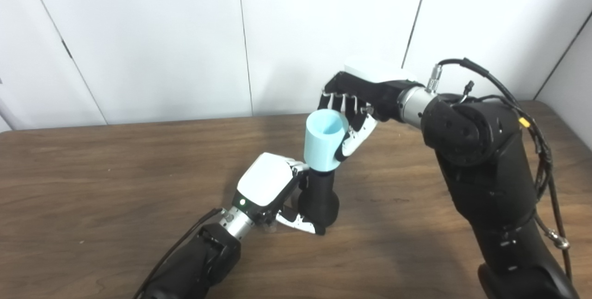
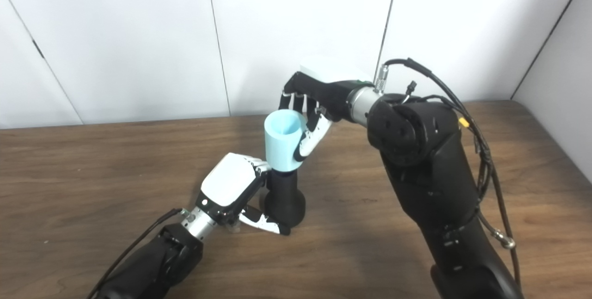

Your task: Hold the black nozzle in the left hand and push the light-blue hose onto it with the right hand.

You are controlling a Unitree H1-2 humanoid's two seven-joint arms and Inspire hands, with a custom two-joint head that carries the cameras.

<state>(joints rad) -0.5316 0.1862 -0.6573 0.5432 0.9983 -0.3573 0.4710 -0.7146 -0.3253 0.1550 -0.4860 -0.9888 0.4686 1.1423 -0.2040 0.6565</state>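
Two parts mated | light-blue hose sits over top of black nozzle, nozzle upright on counter | left hand wrapped round nozzle | right hand curled round hose | hose prob. light, stiff-ish, smooth; grip mid-wall, not rim.

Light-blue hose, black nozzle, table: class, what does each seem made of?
Light-blue hose: probably rigid matte plastic; even colour, clean round rim. Black nozzle: matte black, plastic or rubber, unclear. Table: brown wood grain, wood or laminate.
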